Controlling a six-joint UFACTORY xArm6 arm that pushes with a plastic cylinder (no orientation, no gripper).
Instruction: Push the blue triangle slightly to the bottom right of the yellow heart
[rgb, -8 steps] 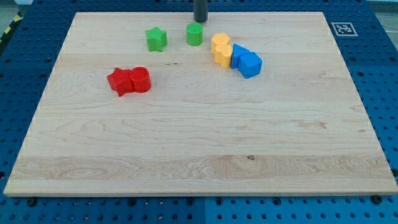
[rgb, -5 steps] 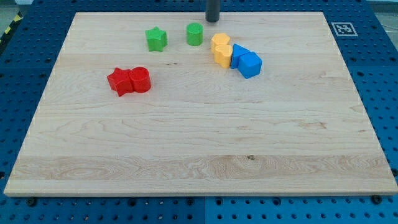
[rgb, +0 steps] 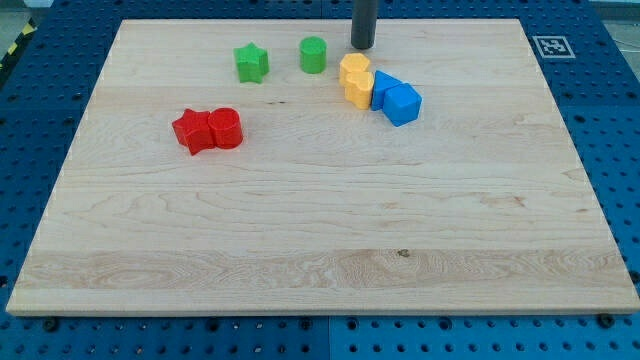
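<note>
My tip (rgb: 362, 46) sat near the view's top of the wooden board (rgb: 320, 230), just above the yellow pair and apart from it, touching no block. No claw on this rig (just a plain dark rod), so nothing was held. The two yellow blocks (rgb: 355, 80) were stacked close together, upper one and lower one touching; which was the heart I could not tell. Two blue blocks (rgb: 396, 98) sat touching on the yellow pair's right side, slightly lower; the blue triangle could be told apart by shape. The green star (rgb: 251, 63) and green cylinder (rgb: 313, 55) lay to the tip's left. The red pair (rgb: 208, 130) was well apart, lower left.
</note>
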